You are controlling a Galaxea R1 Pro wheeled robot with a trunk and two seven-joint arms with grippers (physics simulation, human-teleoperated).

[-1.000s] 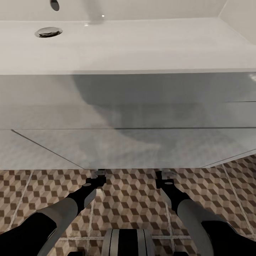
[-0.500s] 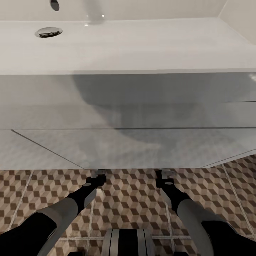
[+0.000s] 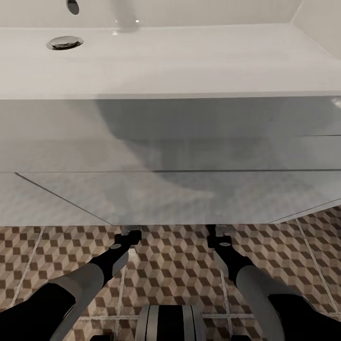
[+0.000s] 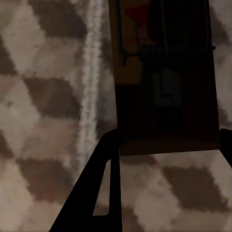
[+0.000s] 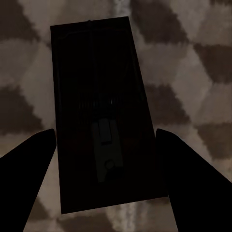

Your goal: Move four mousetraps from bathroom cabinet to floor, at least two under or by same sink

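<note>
The long white sink (image 3: 189, 61) stretches across the head view, its grey front dropping to the cube-patterned bathroom floor (image 3: 175, 265). Both arms reach low toward the foot of that front. My left gripper (image 3: 129, 233) (image 4: 169, 140) is shut on a dark-brown mousetrap (image 4: 164, 82), whose spring and red tab show just above the tiles. My right gripper (image 3: 217, 232) (image 5: 105, 135) is shut on a second mousetrap (image 5: 96, 96), which sits in shadow between the two fingers. In the head view both sets of fingertips are partly hidden under the sink's bottom edge. The cabinet is in view.
A round metal drain (image 3: 64, 42) sits in the sink's top at the far left. The sink's front panel blocks the way ahead just above the grippers. My base (image 3: 168, 324) shows at the near edge, between the arms.
Both grippers have stayed in place under the sink's bottom edge. The camera has not moved.
</note>
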